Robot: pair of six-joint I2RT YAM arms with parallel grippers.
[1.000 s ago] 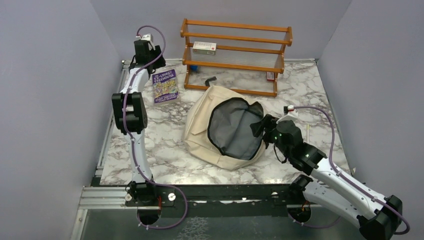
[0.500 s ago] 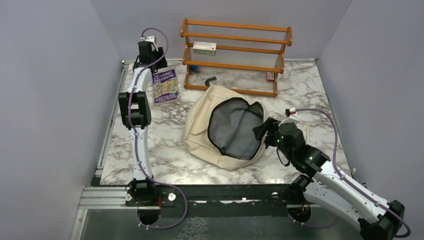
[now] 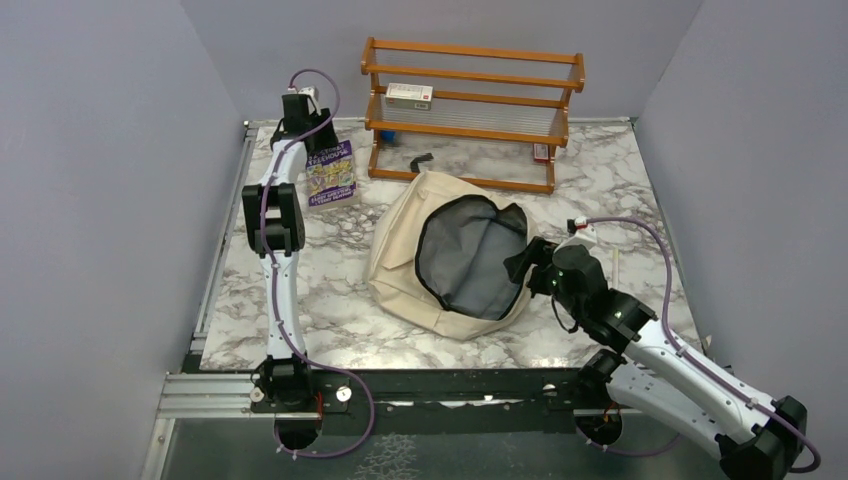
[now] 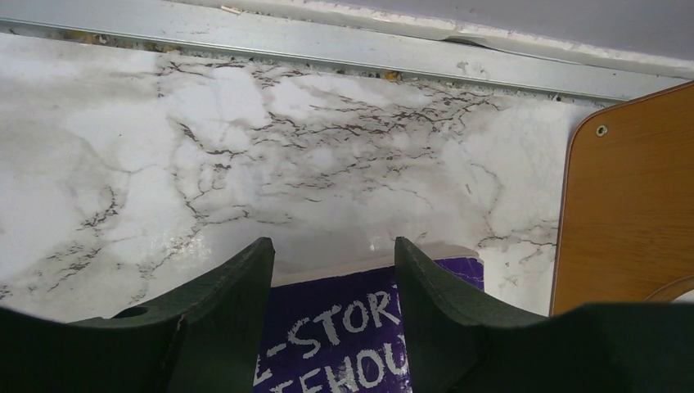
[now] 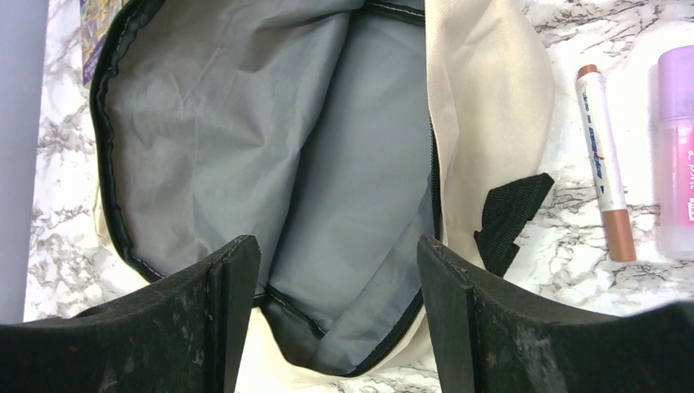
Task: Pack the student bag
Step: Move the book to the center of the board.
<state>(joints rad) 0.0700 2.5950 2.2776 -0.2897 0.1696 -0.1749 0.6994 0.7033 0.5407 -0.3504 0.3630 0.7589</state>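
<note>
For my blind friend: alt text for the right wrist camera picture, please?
The student bag gapes open, grey lining showing, framed by the open right gripper. A marker pen and pink bottle lie beside it on the marble table.

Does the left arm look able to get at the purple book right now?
Probably yes. The left end effector hangs open right over the far edge of the book, and nothing lies between them. The wooden shelf stands close on one side, but it does not seem to block the way down.
</note>
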